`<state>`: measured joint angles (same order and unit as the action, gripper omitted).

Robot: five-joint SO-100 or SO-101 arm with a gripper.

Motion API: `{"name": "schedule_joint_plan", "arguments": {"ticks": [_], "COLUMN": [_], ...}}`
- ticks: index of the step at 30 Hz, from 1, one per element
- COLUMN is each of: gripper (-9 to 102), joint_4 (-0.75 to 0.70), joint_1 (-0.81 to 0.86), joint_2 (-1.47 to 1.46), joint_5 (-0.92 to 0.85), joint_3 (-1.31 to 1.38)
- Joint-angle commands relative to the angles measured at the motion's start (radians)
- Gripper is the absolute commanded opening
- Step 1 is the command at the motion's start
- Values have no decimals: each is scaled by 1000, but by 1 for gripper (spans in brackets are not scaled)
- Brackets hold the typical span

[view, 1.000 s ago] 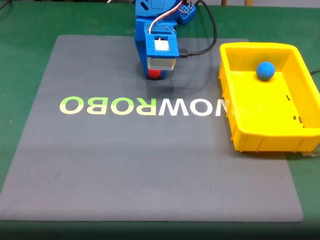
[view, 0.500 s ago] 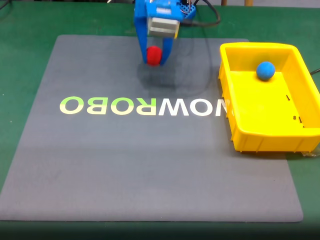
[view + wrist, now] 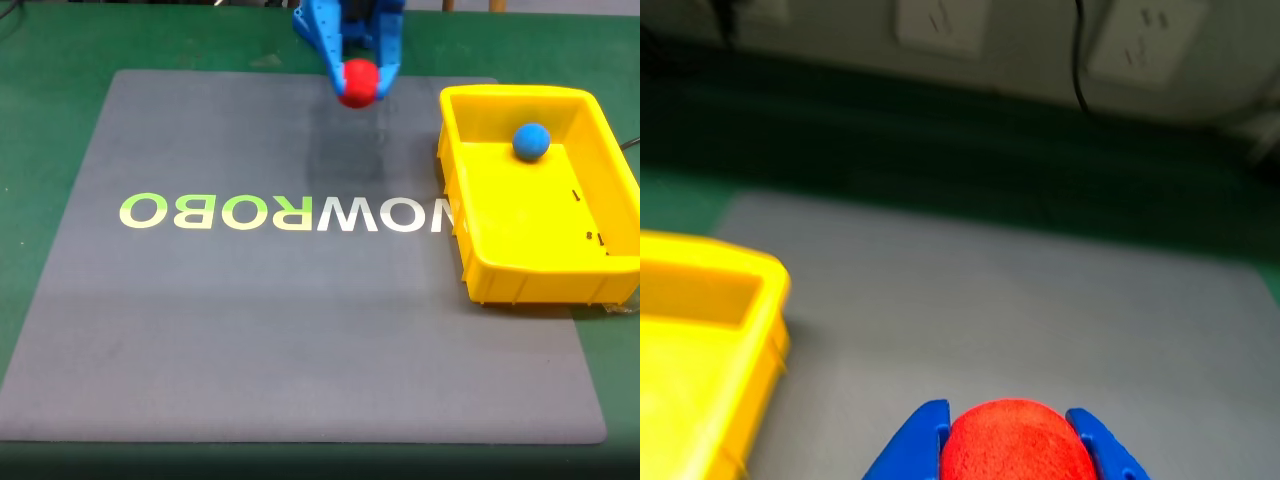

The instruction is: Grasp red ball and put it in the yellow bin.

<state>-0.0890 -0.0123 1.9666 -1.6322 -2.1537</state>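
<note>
My blue gripper [image 3: 358, 78] is shut on the red ball [image 3: 357, 83], holding it in the air above the far edge of the grey mat [image 3: 250, 330]. The wrist view shows the red ball [image 3: 1018, 443] pinched between two blue fingertips [image 3: 917, 448] at the bottom of the frame. To the right in the fixed view the yellow bin [image 3: 470, 235] rests on the mat's right side, apart from the gripper. In the wrist view the yellow bin [image 3: 710, 340] lies at the left edge.
A blue ball [image 3: 531, 141] lies inside the bin near its far wall. The mat carries large pale lettering [image 3: 285, 213] across its middle. Green table surface [image 3: 50, 110] surrounds the mat. Wall sockets [image 3: 940, 22] and a black cable [image 3: 1077, 50] stand beyond the table.
The gripper has risen off the mat with the red ball in it and has swung to the right, toward the bin. The blue ball and bin have stayed put.
</note>
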Motion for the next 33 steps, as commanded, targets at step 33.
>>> {"name": "schedule_joint_plan", "arguments": {"ticks": [33], "gripper": [1], "joint_4": [830], "joint_1": [-433], "joint_2": [-505], "joint_5": [-66], "joint_3": [107]}}
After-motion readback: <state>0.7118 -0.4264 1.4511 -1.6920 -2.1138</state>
